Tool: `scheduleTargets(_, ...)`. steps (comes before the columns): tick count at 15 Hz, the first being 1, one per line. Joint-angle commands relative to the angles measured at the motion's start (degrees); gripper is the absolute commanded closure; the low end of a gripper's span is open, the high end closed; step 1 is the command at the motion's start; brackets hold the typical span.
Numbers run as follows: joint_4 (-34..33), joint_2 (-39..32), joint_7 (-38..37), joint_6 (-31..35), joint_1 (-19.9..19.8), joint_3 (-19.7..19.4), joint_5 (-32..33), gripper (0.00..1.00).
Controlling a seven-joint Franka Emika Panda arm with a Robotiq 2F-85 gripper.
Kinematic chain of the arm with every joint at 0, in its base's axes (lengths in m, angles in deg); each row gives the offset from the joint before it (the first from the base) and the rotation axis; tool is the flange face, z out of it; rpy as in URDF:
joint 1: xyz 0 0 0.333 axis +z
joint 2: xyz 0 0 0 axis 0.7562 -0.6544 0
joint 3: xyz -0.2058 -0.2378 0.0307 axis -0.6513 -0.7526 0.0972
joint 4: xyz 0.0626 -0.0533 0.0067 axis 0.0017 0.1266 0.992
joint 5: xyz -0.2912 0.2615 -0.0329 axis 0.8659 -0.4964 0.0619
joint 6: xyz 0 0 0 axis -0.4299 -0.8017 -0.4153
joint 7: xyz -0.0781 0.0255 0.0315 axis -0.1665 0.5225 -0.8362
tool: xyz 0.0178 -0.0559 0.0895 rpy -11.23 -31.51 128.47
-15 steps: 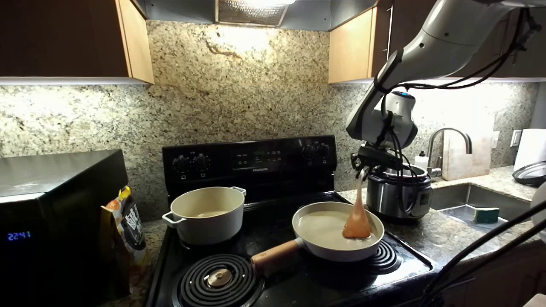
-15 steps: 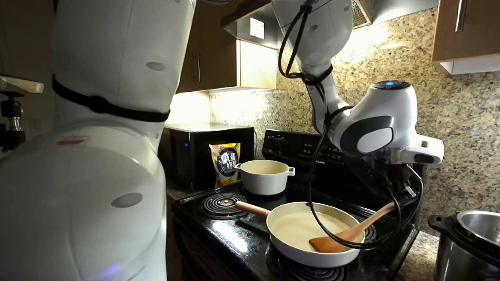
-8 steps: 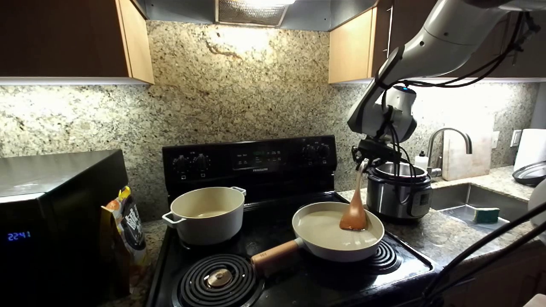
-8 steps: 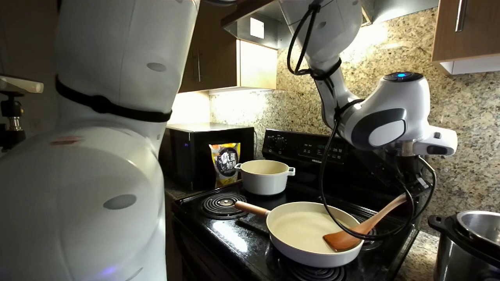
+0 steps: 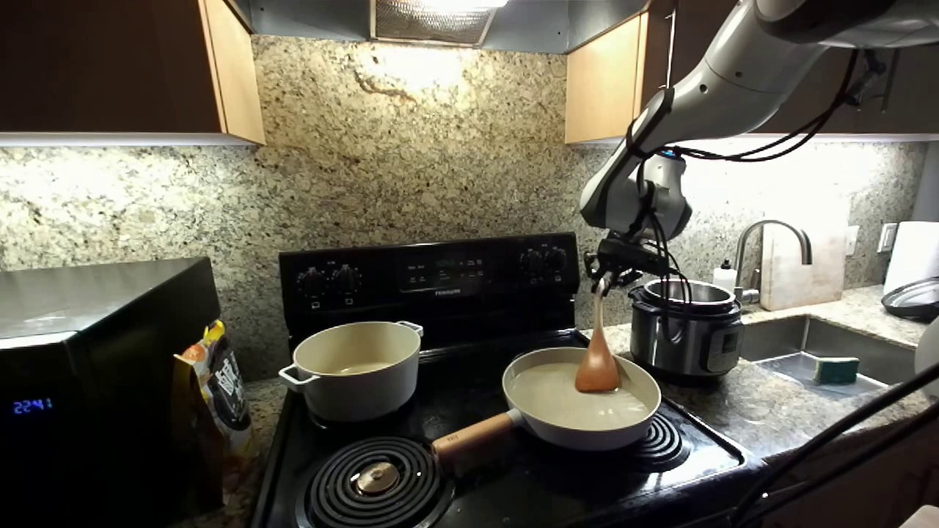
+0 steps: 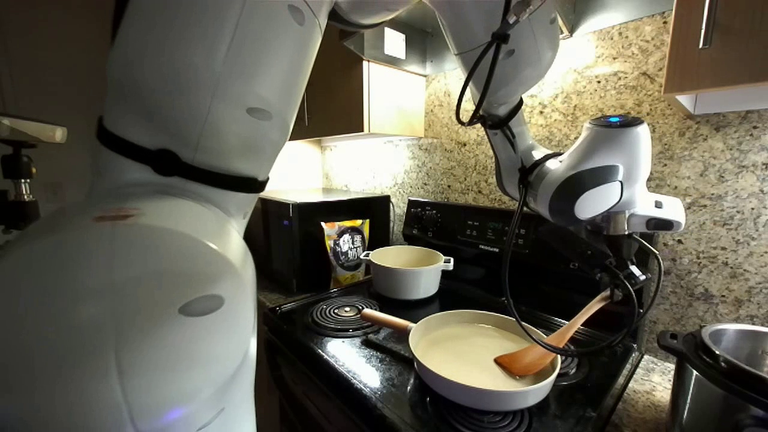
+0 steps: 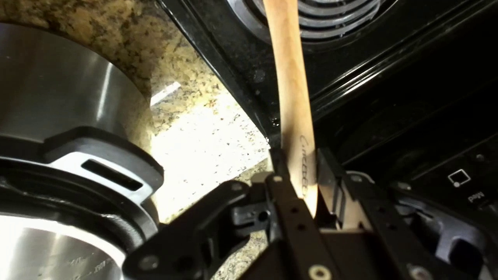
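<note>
The gripper [image 7: 298, 157] is clamped snug on a wooden spatula [image 7: 291, 77], jaws right up against the wood on both sides, and the blade [image 6: 525, 362] is tilted down inside the frying pan [image 6: 468, 394], which has some pale liquid [image 6: 459, 354] in it. Pan's sitting on the stove [image 5: 513, 488], with a white pot [image 5: 367, 396] over to the left and a chunky steel cooker [image 5: 660, 348] to the right on the tabletop [image 5: 763, 418].

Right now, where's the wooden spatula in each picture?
In an exterior view: the wooden spatula, right of middle, wide end in the frying pan.
In an exterior view: the wooden spatula, lower right, slanting up from the frying pan.
Wrist view: wooden spatula, handle only, upper middle, running down into the gripper.
Shared landmark: the silver cooker, right of it in both exterior views, left in the wrist view.
</note>
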Motion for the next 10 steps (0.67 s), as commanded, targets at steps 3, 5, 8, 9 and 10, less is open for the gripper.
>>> scheduleTargets(3,-4.6,-2.3,0.3,-4.0,4.1,-2.3,2.7,0.94)
scheduleTargets(5,-5.1,-2.5,0.6,-4.6,4.9,-2.6,3.5,0.94)
scheduleTargets(8,-5.6,-2.5,1.3,-5.3,5.6,-2.6,4.9,0.94)
scheduleTargets(9,-5.7,-2.5,1.4,-5.4,5.8,-2.7,5.4,0.94)
scheduleTargets(10,-5.8,-2.4,1.7,-5.7,5.8,-2.6,5.9,0.94)
